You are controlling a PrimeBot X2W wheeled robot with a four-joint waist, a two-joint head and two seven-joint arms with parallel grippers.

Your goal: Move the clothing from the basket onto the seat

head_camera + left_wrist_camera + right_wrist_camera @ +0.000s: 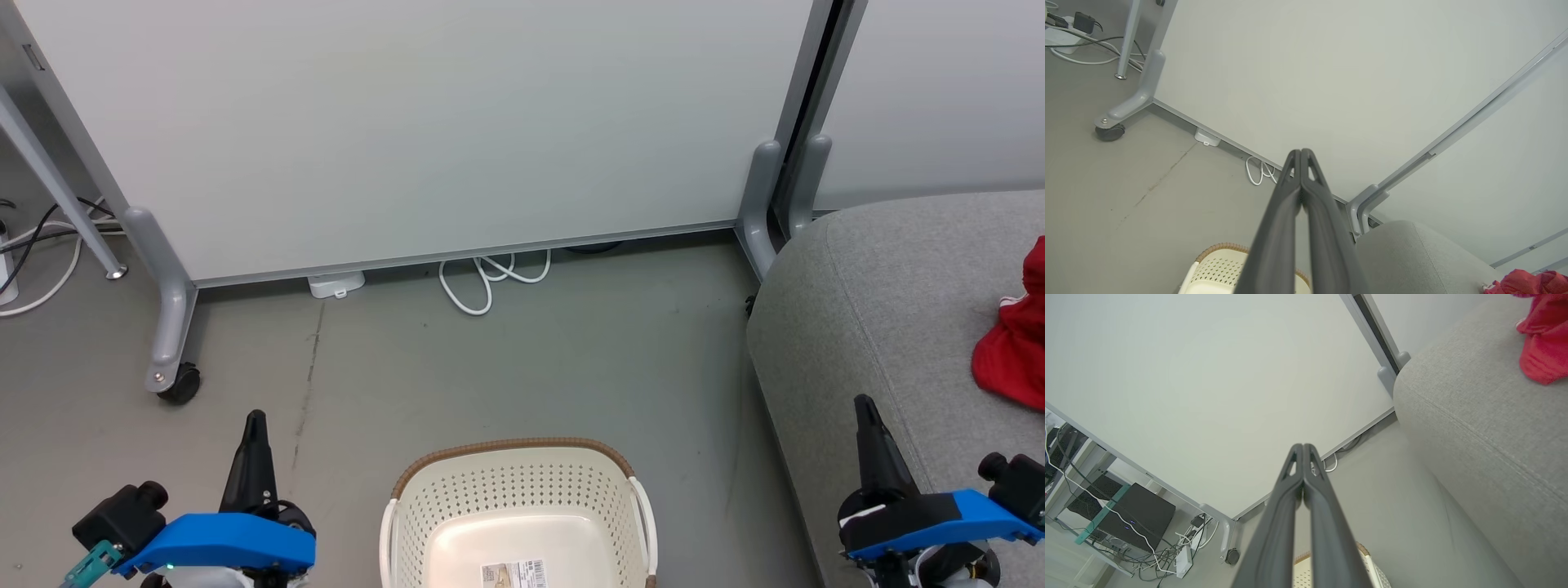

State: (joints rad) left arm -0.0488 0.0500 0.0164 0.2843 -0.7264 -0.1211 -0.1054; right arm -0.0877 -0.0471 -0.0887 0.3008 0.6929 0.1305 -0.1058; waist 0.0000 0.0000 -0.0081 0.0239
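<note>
Right claw point(863, 406) sits left of clothing point(1011, 359).

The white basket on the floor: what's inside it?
No clothes show inside the basket: just its bare bottom with a label sticker. Its near end is cut off by the picture's edge, so that part is unseen. Red clothing lies on the grey seat.

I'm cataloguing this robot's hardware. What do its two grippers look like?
The left gripper and right gripper each have two long, dark, tapering fingers with a triangular cut-out near each tip, set on a blue housing with a black knobbed block. The left carries a teal piece; the right, a white band.
</note>
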